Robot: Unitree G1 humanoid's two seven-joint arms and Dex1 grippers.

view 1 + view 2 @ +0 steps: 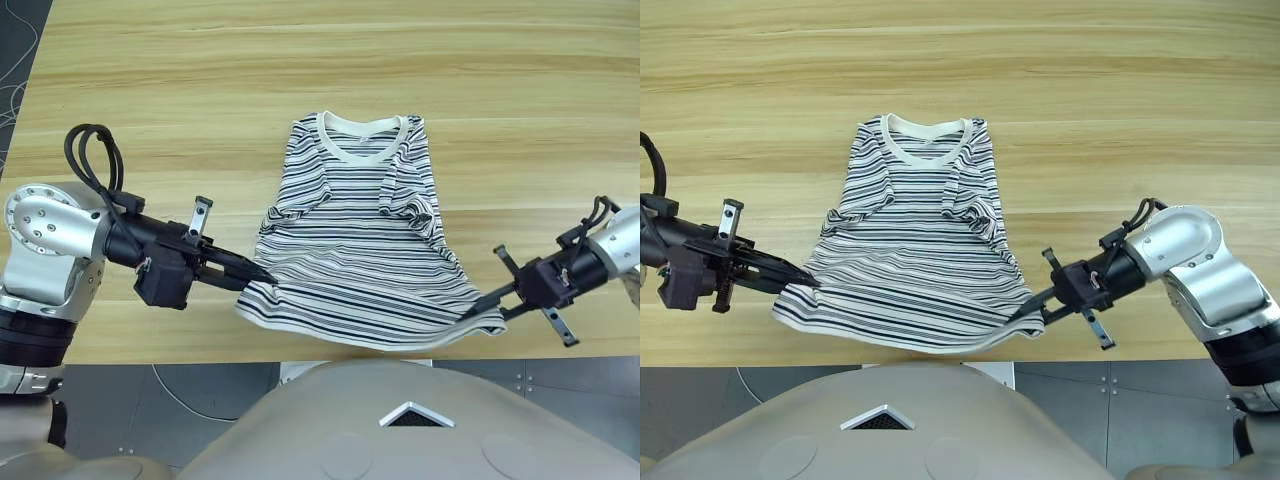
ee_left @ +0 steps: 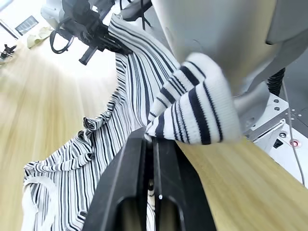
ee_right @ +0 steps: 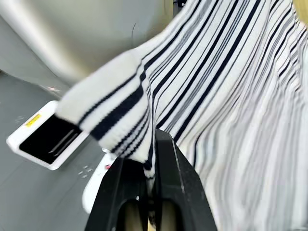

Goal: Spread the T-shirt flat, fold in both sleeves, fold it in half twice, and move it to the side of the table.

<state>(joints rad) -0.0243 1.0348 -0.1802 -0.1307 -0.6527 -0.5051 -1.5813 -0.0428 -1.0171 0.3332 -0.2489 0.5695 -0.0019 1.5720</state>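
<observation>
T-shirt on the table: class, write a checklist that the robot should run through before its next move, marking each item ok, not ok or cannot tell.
1. Left claw shut on a hem corner of the T-shirt: ok.
2. Right claw shut on the other hem corner: ok.
3. Sleeves spread out: not ok, bunched on the body.
4. Body free of wrinkles: not ok.
5. Collar resting on the table: ok.
</observation>
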